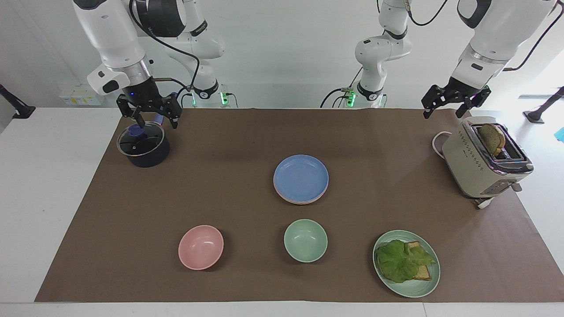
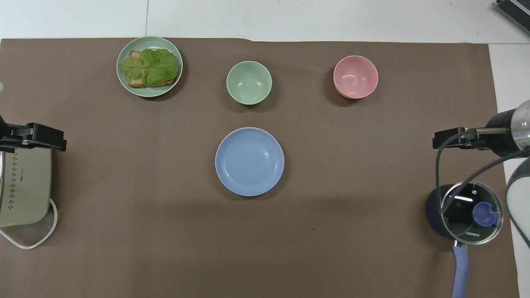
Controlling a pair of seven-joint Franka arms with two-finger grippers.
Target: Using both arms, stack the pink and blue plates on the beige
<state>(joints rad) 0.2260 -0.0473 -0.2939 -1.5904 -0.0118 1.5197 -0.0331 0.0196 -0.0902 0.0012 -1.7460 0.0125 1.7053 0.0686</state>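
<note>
- My right gripper (image 1: 148,117) hangs wide open over the mat beside the lidded saucepan (image 1: 143,150).
- My left gripper (image 1: 446,105) waits spread empty above the toaster (image 1: 482,164).
- Blue plate (image 1: 301,177) tops the stack, well apart from the saucepan.
</note>
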